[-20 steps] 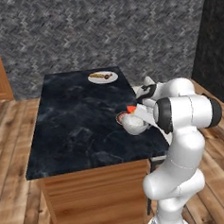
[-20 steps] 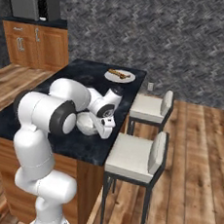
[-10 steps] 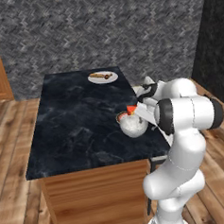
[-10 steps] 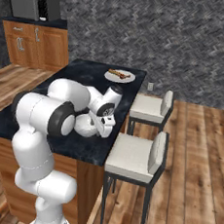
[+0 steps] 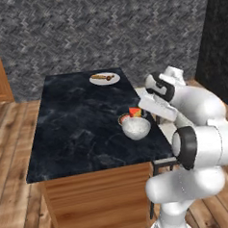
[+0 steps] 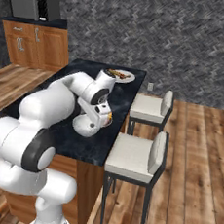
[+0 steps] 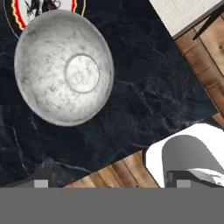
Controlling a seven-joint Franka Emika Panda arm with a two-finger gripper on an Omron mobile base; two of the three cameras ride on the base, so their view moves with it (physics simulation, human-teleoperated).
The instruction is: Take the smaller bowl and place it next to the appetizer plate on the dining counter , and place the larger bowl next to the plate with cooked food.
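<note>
You've got the smaller bowl (image 5: 135,127) sitting upright on the dining counter (image 5: 78,123), right against the appetizer plate (image 5: 126,117) w/ its orange-red wedge; in the hand view the bowl's (image 7: 65,68) rim overlaps the plate's (image 7: 17,17) dark rim. Gripper (image 6: 103,117) hangs just beside the bowl near the counter's stool-side edge, fingers apart, nothing between them; plate with cooked food (image 5: 104,78) sits well apart at the far end.

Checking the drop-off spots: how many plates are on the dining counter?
2. The appetizer plate sits near the stool-side edge, beside the bowl; the plate with cooked food sits at the far end.
</note>
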